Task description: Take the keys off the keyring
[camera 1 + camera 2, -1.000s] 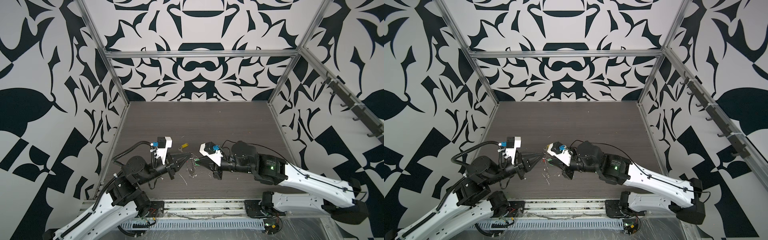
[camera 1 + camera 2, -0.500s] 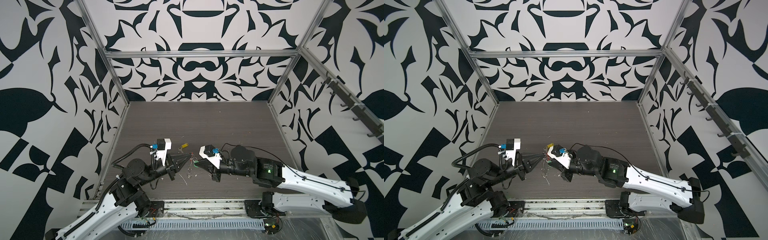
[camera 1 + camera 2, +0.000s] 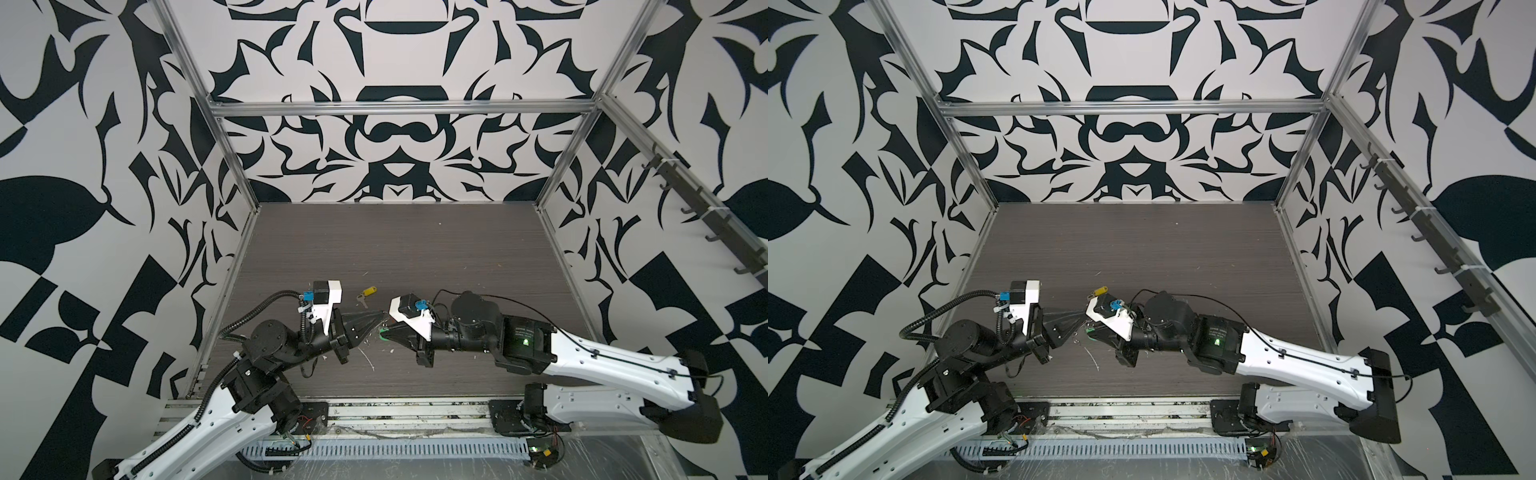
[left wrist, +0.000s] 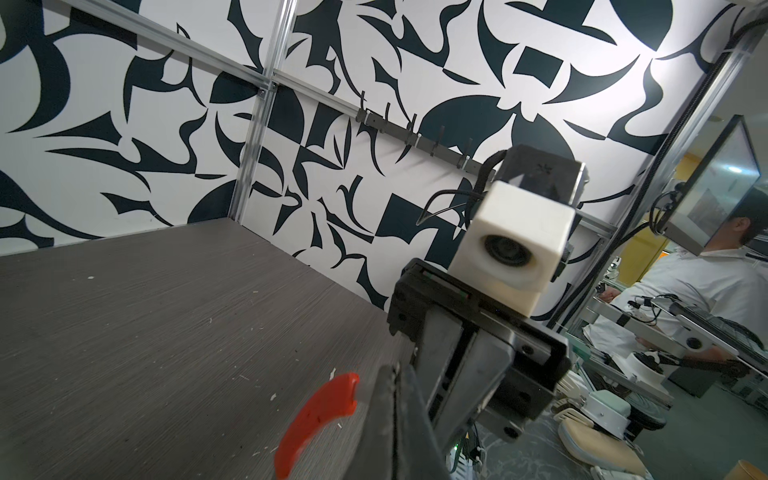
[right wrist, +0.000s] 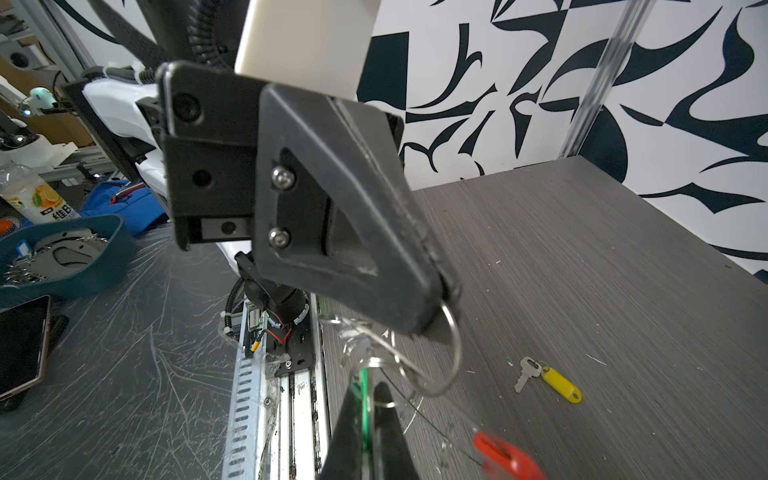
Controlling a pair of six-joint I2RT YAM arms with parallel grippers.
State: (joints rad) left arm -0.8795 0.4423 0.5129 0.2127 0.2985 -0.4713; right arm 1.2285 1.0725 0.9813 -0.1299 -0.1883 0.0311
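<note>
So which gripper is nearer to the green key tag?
Right. The right gripper is shut on the green key tag itself; the left gripper is just beside it, pinching a silver ring.

1. Noted left gripper [image 3: 379, 318] high over dark wood-grain table [image 3: 415, 249], jaws pressed together, tip pointing toward right gripper [image 3: 387, 333].
2. Noted right gripper facing it, tips nearly meeting near table's front middle; jaws closed, sliver of green key tag [image 3: 382, 338] showing at tip, rest hidden.
3. Found yellow key tag [image 3: 369, 290] lying flat on table just behind the two tips, joined to small silver key [image 3: 362, 300], clear of both grippers.
4. Saw pale scraps [image 3: 370, 362] scattered on table in front of grippers.
</note>
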